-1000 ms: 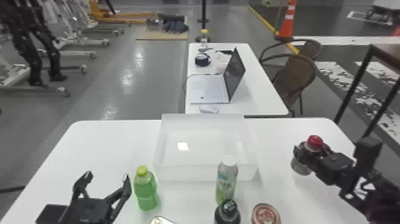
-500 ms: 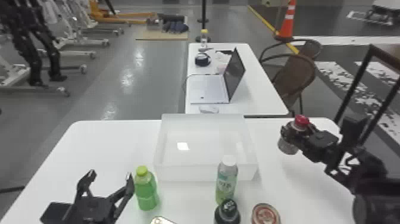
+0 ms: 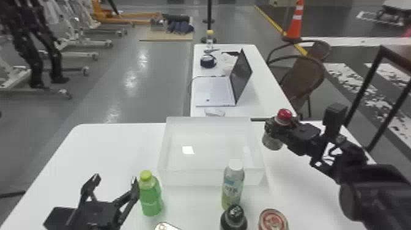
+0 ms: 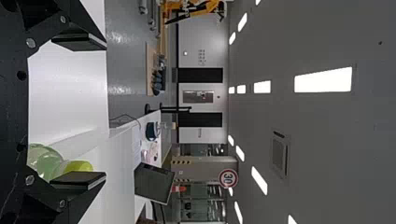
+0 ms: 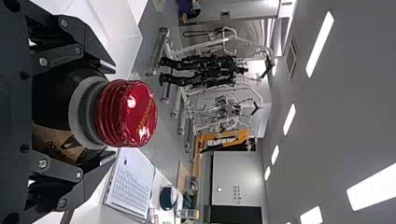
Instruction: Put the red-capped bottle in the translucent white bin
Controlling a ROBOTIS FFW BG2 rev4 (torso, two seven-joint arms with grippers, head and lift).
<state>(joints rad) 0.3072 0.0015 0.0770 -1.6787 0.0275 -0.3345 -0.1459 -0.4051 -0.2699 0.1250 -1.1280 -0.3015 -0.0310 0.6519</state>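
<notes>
Right of centre in the head view, the right gripper (image 3: 273, 130) grips the red-capped bottle (image 3: 283, 117) upright — just beside the translucent white bin (image 3: 211, 177), outside it. The left gripper (image 3: 113, 180) sits lower left, fingers spread, near the green bottle (image 3: 150, 195) — nothing between them.

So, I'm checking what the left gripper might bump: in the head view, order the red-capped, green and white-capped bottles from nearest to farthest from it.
Nearest to the left gripper first:
1. Green bottle, close on its right side.
2. White-capped bottle, farther right, in front of the bin.
3. Red-capped bottle, right of the bin, held by the right gripper.
</notes>
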